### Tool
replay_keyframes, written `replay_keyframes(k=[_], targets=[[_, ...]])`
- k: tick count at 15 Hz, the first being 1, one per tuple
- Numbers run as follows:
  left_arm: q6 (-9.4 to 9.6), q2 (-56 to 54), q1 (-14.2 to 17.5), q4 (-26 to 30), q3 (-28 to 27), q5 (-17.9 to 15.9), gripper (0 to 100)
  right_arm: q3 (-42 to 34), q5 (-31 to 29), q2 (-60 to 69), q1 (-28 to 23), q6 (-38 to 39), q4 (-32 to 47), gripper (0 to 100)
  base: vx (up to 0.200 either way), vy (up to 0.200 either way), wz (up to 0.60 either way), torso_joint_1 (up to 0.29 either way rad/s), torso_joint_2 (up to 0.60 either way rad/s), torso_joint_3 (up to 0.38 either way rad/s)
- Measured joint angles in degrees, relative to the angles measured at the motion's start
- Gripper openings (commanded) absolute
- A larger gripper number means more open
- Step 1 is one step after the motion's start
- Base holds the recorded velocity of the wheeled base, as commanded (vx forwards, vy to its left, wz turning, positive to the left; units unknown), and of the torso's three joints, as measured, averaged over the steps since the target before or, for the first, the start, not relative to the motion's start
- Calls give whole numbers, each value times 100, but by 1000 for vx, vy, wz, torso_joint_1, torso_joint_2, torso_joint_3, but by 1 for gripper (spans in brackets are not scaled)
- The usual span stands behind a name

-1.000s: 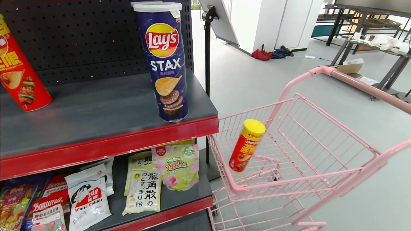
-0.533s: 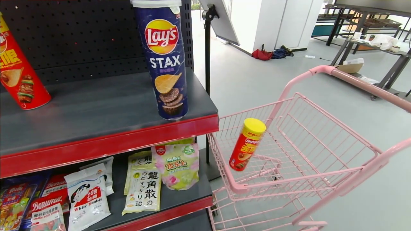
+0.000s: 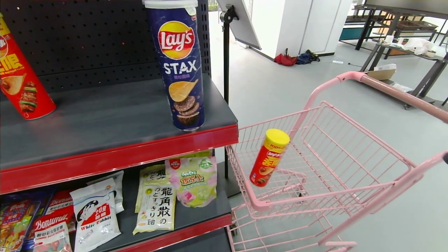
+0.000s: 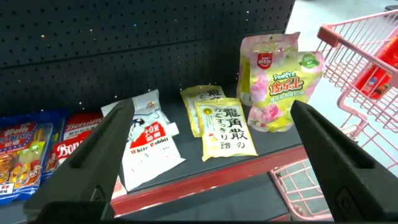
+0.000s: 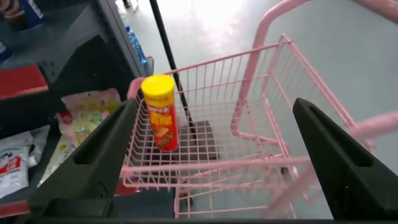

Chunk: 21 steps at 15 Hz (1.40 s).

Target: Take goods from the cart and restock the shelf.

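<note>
The small red chip can with a yellow lid (image 3: 268, 158) stands inside the pink wire cart (image 3: 402, 183), in its corner nearest the dark shelf (image 3: 105, 119). The left gripper (image 4: 211, 107) and right gripper (image 5: 216, 106) both gape wide apart.

Head high, overlooking shelf (image 3: 105, 119), cart (image 3: 392, 92); wrists lower, nearer.

Grey floor (image 3: 280, 91), white cabinets (image 3: 301, 24), dark tables (image 3: 402, 52).

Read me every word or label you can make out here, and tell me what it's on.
"Lay's STAX": tall blue can on the upper shelf.
"White Rabbit": white bag, lower shelf.
"龍角散": cream packet, lower shelf.
Print on the small can in the cart: too small.
</note>
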<state>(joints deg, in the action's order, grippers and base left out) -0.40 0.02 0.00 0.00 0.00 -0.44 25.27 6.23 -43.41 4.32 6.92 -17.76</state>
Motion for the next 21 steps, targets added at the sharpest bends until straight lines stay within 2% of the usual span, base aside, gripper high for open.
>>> replay_keyframes(k=[6, 7, 12, 16, 21], targets=[[-2, 0, 0, 0, 0, 0, 100, -17, -43, -4344, 675, 411, -4007, 100, 0, 0, 0, 0, 0, 0], [-2, 0, 0, 0, 0, 4, 100, -46, -123, -4821, 822, 536, -4440, 100, 0, 0, 0, 0, 0, 0], [2, 0, 0, 0, 0, 11, 100, 72, -471, -6207, 1792, 794, -5053, 100, 0, 0, 0, 0, 0, 0], [16, 0, 0, 0, 0, 155, 100, 113, -478, -6654, 2008, 785, -5241, 100, 0, 0, 0, 0, 0, 0], [18, 0, 0, 0, 0, 155, 100, 358, -468, -7012, 2037, 788, -5252, 100, 0, 0, 0, 0, 0, 0]])
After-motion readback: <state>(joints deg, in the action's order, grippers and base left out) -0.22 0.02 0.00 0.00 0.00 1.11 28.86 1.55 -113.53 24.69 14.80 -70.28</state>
